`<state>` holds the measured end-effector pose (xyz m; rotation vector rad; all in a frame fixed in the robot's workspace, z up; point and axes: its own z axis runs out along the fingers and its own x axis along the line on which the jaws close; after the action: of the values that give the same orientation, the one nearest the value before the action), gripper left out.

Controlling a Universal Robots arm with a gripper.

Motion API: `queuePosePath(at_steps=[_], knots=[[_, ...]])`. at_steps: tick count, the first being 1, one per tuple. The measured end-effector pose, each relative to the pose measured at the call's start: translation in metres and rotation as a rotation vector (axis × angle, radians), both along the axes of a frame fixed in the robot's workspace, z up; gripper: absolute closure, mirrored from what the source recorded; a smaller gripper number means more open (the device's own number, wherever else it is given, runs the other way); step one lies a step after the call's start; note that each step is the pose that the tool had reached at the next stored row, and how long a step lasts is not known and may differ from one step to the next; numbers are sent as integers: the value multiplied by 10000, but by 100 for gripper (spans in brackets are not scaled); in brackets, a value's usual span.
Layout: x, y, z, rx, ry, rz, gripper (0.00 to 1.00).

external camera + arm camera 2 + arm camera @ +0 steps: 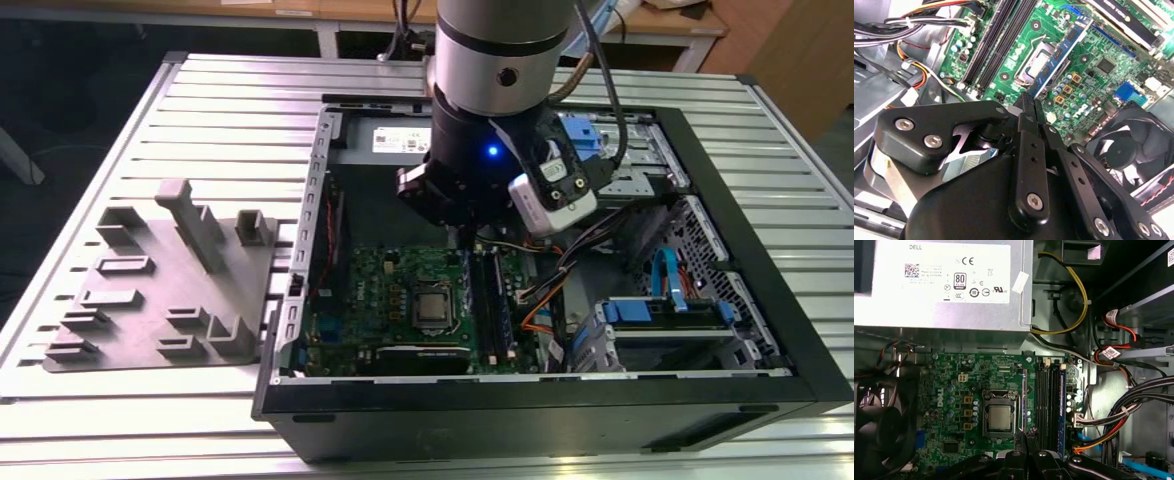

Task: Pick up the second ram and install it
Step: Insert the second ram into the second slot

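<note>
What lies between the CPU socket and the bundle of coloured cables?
The long black memory slots, side by side, as the first wrist view shows.

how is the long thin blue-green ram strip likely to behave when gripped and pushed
Probably stiff: the thin blue-green ram strip juts straight from the black gripper without sagging. Likely light, being so thin. Its exposed chips suggest it is fragile if pushed askew.

Light: even; slatted table (174, 110) bright.
Shadow: case interior (627, 270) dim beneath arm (497, 60).
Glare: power-supply label (944, 275) washed out, first wrist view.
</note>
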<state>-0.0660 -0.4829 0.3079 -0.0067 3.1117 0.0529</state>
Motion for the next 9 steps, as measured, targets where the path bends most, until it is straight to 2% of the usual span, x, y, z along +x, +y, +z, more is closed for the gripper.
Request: queuePosePath(at_steps=[9], knots=[[189,0,-5,-3,2,2,91]])
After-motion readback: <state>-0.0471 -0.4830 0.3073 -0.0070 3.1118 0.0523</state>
